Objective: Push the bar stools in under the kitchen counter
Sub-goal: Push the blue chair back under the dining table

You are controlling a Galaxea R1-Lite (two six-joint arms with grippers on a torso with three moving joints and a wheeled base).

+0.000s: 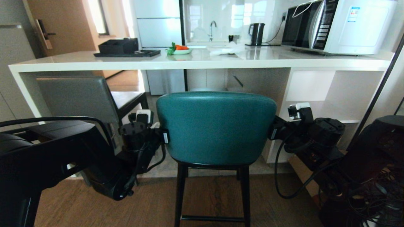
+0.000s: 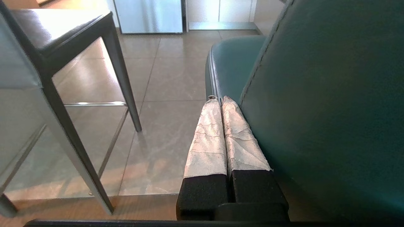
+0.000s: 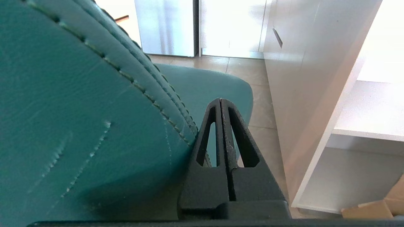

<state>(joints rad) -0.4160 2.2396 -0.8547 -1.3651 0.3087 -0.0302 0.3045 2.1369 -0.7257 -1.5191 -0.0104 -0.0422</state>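
The teal bar stool (image 1: 216, 127) stands straight ahead, its curved back facing me and its seat (image 3: 205, 85) reaching under the white kitchen counter (image 1: 202, 61). My left gripper (image 2: 220, 100) is shut with nothing in it and lies against the left edge of the teal back (image 2: 322, 104). My right gripper (image 3: 220, 101) is shut too, empty, pressed along the back's stitched right edge (image 3: 94, 110). In the head view only the grippers' finger tips are hidden behind the stool's sides. The grey bar stool (image 1: 79, 97) stands to the left, its dark seat (image 2: 53, 28) under the counter.
The counter's white side panel and open shelves (image 1: 315, 94) stand close on the right of the teal stool. On the counter sit a microwave (image 1: 341, 25), a kettle (image 1: 257, 34), a black tray (image 1: 126, 50) and a plate of vegetables (image 1: 180, 49). Cables (image 1: 372, 195) hang at lower right.
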